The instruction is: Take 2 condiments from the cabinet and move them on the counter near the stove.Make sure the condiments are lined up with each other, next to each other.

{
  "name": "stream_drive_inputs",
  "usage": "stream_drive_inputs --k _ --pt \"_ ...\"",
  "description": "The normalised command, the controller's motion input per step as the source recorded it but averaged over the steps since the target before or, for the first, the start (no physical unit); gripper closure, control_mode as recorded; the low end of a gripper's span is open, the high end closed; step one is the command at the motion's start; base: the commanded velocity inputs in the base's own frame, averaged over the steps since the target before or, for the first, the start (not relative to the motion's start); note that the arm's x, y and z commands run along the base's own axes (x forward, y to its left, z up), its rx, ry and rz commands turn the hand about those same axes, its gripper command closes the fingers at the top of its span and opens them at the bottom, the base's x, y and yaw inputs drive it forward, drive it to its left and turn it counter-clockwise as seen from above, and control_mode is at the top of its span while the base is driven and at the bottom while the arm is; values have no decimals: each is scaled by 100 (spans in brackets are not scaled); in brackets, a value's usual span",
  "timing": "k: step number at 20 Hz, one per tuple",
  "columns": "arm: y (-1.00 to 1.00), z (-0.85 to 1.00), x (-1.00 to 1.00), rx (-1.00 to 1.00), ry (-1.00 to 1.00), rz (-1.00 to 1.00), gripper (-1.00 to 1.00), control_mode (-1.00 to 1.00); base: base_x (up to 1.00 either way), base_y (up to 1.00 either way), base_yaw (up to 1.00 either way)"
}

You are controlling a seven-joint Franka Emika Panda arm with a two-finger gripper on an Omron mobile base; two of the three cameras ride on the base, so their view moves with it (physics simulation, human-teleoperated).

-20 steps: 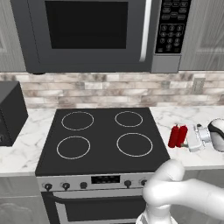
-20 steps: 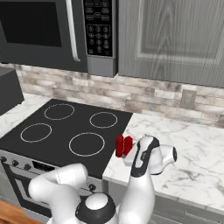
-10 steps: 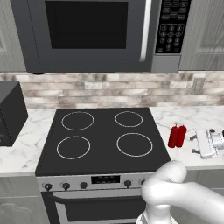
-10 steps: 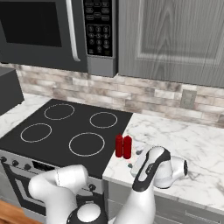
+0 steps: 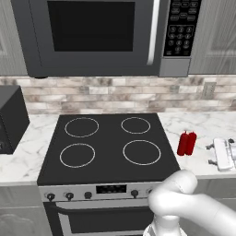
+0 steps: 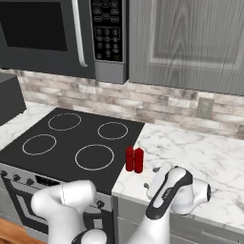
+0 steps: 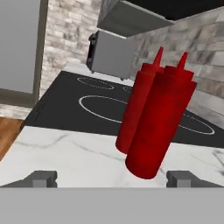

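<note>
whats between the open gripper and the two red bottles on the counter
Only bare marble counter. In the right base view the gripper sits apart from the two red bottles, with nothing lying between them.

A black-and-steel microwave (image 5: pixel 97 37) with a keypad hangs above a grey-and-beige brick backsplash (image 5: pixel 115 94). At far left stands a dark boxy appliance (image 5: pixel 11 120). A pale wall outlet (image 6: pixel 205 107) sits at right.

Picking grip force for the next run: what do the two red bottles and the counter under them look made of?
Red bottles: likely soft plastic, with a smooth, dull red surface, faint sheen and moulded nozzle caps. Counter: looks like polished marble, white with grey veins, though it may be an imitation.
</note>
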Motion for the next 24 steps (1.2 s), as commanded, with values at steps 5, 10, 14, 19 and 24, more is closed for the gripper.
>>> stream_drive_inputs --k 5,10,14,19,24 --pt "0 42 -43 -6 -3 0 -100 -100 0 0 0" --pt "13 79 -38 -15 0 -4 -100 -100 0 0 0" --pt "29 98 -24 -16 0 -14 -100 -100 0 0 0" --pt "63 69 -4 -19 -9 -26 -100 -100 0 0 0" --pt "78 59 -1 -19 -17 -36 -100 -100 0 0 0"
